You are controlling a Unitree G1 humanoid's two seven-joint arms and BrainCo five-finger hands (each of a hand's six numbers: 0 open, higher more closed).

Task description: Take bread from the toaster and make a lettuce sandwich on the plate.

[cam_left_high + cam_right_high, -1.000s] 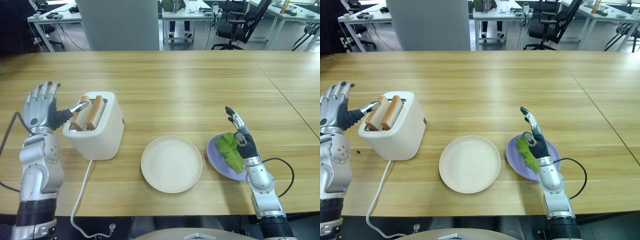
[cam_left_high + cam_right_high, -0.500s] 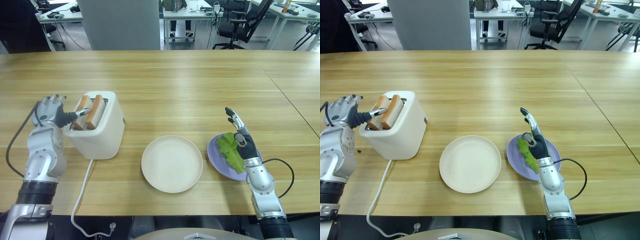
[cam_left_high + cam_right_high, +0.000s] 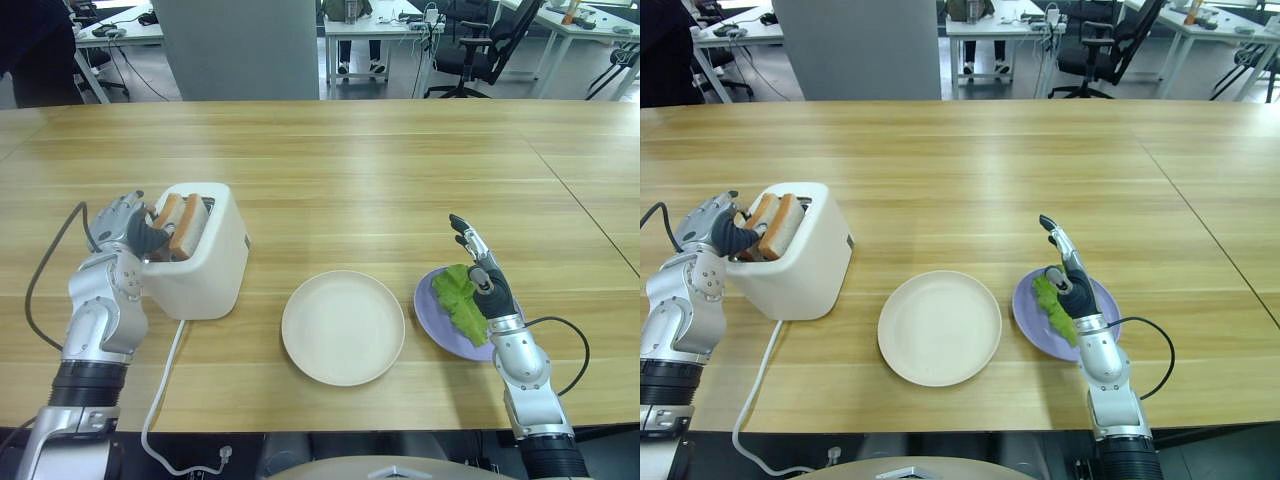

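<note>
Two slices of bread stand upright in the slots of the white toaster, and their tops come out above its upper edge. The toaster is on the left part of the surface. My left hand is at the left side of the toaster, at the height of the slots, and it touches the slice nearest to it. I cannot tell if this hand really grasps the slice or only rests against it.

From the toaster a white cable runs down to the near edge of the surface. To the right of the toaster, a little apart from it, lies the cream plate, with nothing on it. Just beside this plate, on its right, lies a purple plate which carries a leaf of green lettuce.

My right hand is over the right part of the purple plate, just beside the lettuce. It is released and holds nothing, and its fingers are stretched and point away from me.

The surface is a wide table of light wood, and a seam crosses its right part. Behind it there is an office room with a grey partition, white desks and black chairs.
</note>
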